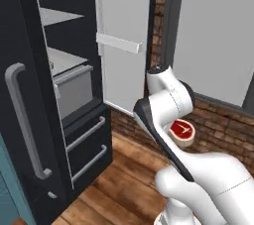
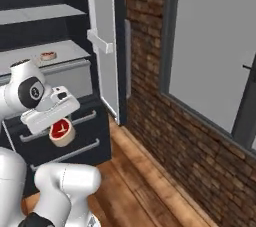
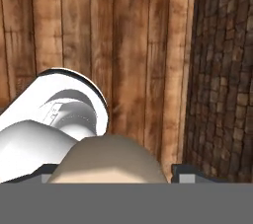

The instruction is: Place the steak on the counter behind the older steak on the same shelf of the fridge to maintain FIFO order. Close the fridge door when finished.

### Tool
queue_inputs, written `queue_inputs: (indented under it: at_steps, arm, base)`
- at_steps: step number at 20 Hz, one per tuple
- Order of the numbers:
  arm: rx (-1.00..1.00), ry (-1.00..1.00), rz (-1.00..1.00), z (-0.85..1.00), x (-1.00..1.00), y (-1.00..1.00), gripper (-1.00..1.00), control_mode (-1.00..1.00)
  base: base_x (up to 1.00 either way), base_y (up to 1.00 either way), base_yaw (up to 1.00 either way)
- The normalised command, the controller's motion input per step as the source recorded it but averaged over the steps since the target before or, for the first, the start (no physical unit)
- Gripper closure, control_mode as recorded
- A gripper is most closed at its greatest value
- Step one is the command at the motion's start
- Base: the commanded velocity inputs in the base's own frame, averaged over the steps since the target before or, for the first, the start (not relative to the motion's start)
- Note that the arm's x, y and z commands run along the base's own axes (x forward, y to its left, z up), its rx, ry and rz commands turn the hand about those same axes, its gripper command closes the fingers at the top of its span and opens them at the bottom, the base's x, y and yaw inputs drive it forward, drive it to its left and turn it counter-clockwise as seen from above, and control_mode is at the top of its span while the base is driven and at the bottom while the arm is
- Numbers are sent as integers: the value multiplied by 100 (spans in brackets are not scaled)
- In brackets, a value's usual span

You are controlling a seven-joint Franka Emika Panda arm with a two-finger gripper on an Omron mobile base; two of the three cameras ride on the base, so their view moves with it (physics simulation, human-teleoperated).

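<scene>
My gripper [image 2: 60, 127] points down and is shut on the steak [image 2: 61, 132], a thick red piece with a pale bone mark and a tan rim. From the left base view the steak [image 1: 182, 132] peeks out beside my forearm, well above the wooden floor. In the hand view its tan rim [image 3: 106, 161] sits between my fingertips [image 3: 184, 173]. The fridge [image 1: 30, 120] stands open on both sides. Inside, the older steak [image 2: 48, 56] lies on the light-grey shelf [image 2: 70, 50], which has a grey drawer front beneath it, up and to the left of my hand. The counter is out of view.
The open right fridge door [image 2: 106, 46] with its door bins juts out toward a brick wall [image 2: 150, 96] with a large window [image 2: 210, 46]. Two lower fridge drawers with horizontal handles [image 1: 87, 144] are shut. A thinner shelf [image 2: 40, 15] lies above. A wooden floor [image 3: 74, 30] is below.
</scene>
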Motion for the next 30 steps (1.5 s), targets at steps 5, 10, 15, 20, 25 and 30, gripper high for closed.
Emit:
queue_inputs:
  at_steps: [5,10,15,20,25,30]
  arm:
    - [0,0,0,0,0,0,100,100]
    - [0,0,0,0,0,0,100,100]
    - [0,0,0,0,0,0,100,100]
    - [0,0,0,0,0,0,100,100]
    - [0,0,0,0,0,0,100,100]
    - [0,0,0,0,0,0,100,100]
  base:
    - [52,-26,67]
    - [52,-38,64]
    - [70,-57,45]
    - [89,-20,23]
    - [89,0,8]
    - [75,-1,15]
